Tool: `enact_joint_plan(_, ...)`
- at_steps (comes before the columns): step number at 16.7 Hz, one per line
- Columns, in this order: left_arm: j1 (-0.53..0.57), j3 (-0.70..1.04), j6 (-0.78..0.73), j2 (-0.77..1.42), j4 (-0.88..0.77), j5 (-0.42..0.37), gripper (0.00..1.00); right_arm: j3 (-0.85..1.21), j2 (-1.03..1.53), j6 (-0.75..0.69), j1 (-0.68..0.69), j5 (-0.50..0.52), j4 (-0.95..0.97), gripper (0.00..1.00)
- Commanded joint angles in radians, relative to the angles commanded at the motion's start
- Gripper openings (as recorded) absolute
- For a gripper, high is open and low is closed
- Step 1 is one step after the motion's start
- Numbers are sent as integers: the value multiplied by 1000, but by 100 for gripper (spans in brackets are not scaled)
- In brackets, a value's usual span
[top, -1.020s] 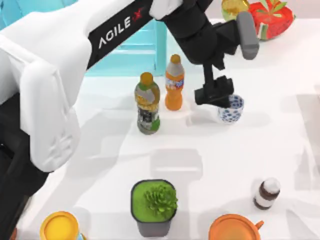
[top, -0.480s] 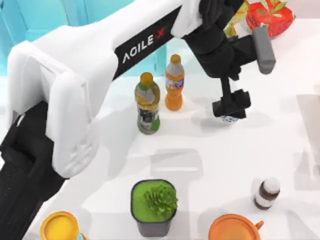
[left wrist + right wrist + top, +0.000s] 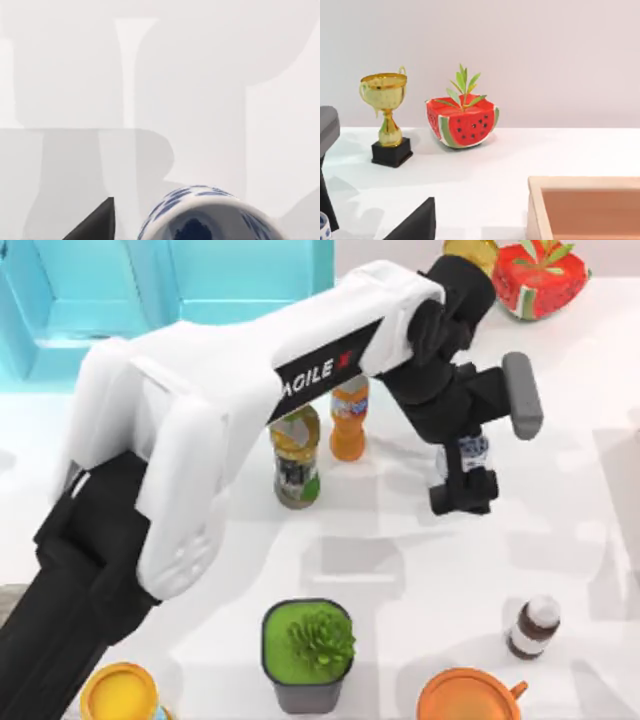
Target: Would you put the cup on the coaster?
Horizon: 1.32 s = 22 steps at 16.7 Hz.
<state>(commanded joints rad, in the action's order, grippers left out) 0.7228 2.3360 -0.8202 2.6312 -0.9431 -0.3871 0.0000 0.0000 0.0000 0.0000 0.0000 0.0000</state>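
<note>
One cup (image 3: pixel 474 452) is in play, white with blue pattern, between the left gripper's (image 3: pixel 466 478) open jaws and still standing on the table (image 3: pixel 400 540), right of centre and just right of the bottles. In the left wrist view the cup (image 3: pixel 205 215) rim sits close under the camera with one dark finger (image 3: pixel 95 224) beside it.

Risks, as judged:
- No grey coaster can be made out in the top view (it may lie under the big white arm or beyond the edge), so the carry has no confirmed target.
- No grip on the cup yet, the jaws are still open; a quick swing could tilt or slip the cup.
- The long arm passes over the two bottles; a low sweep could knock them.
- Setting down off-centre would leave the cup half on the disc.

Counts on the table:
- bottles, two: orange drink (image 3: pixel 349 425), green-labelled one (image 3: pixel 296 458)
- small brown bottle (image 3: pixel 532 626), one
- potted succulent (image 3: pixel 308 652), one
- orange mug (image 3: pixel 468 698), one
- yellow-topped round object (image 3: pixel 120 694), one
- watermelon ornament (image 3: pixel 540 276), one
- gold trophy (image 3: pixel 386 116), one
- wooden tray (image 3: pixel 585 207), one

Right gripper (image 3: pixel 412 225): parked, jaw state cannot be told.
</note>
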Motion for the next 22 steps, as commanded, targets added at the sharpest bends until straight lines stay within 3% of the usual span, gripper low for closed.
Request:
enact_joint_plan(4, 0, 0, 0, 0, 1, 0, 100, 0, 0, 0, 0, 0, 0, 100)
enact_joint_plan(17, 0, 0, 0, 0, 1, 0, 2, 0, 0, 0, 0, 0, 0, 100)
enact_joint_plan(22, 0, 0, 0, 0, 1, 0, 0, 0, 0, 0, 0, 0, 0, 100)
